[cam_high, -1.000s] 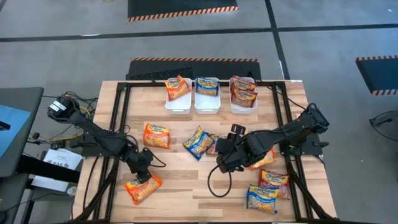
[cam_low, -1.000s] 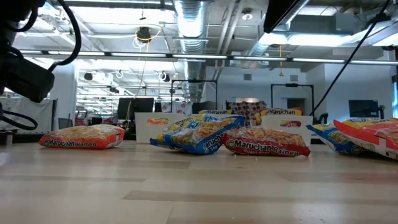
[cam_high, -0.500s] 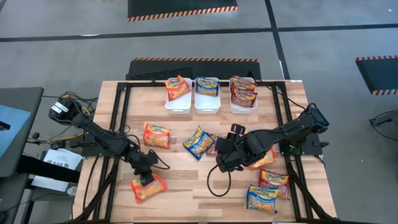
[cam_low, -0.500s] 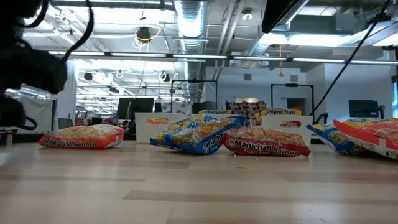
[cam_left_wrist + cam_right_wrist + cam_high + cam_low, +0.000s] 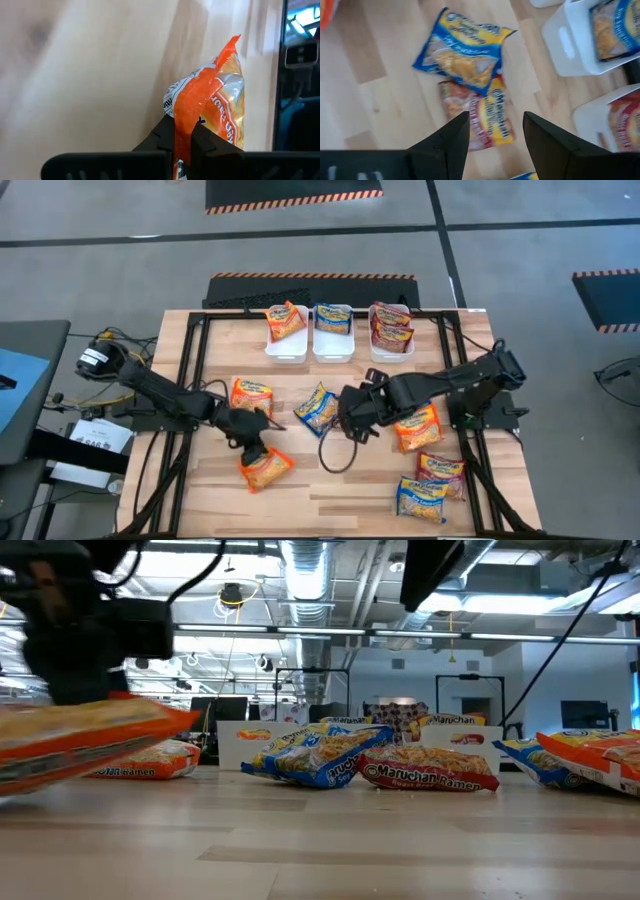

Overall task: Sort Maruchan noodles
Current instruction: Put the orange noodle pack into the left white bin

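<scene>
Left pincer (image 5: 252, 448) grips an orange packet (image 5: 267, 468); right pincer (image 5: 345, 412), open, hovers over the red packet (image 5: 485, 117), the nearer arm.

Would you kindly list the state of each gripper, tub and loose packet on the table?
Left gripper: shut on the orange packet, lifted.
Right gripper: open, above the dark red packet.
Blue packet: flat, overlapping the dark red packet.
Three white tubs: each holding packets.
</scene>
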`<state>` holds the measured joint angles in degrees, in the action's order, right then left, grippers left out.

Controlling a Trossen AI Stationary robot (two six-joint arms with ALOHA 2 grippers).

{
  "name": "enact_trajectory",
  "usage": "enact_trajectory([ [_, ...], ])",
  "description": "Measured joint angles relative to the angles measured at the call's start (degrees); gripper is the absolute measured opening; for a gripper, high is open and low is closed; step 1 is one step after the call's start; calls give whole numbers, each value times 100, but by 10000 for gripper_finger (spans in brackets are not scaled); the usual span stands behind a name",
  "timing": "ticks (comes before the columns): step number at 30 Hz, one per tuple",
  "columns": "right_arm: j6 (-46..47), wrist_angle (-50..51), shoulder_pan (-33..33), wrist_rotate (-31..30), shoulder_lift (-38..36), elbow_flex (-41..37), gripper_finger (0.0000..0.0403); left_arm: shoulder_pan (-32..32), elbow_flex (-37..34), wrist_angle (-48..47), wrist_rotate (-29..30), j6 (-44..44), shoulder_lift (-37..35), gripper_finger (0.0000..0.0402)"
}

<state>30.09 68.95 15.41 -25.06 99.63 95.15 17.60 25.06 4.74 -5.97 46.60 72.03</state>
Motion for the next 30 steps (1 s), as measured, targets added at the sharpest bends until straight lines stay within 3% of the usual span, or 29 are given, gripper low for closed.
enact_trajectory([
  [7,-174,-116,-510,171,0,0,207,-641,81,293,-580,-749,-2,0],
  [17,-1259,-1404,-948,1868,0,0,207,-1423,491,131,-1185,-1953,-4,0],
  [30,-1550,-954,-1226,1917,0,0,207,-2388,1625,-1293,-1333,-3246,-4,0],
])
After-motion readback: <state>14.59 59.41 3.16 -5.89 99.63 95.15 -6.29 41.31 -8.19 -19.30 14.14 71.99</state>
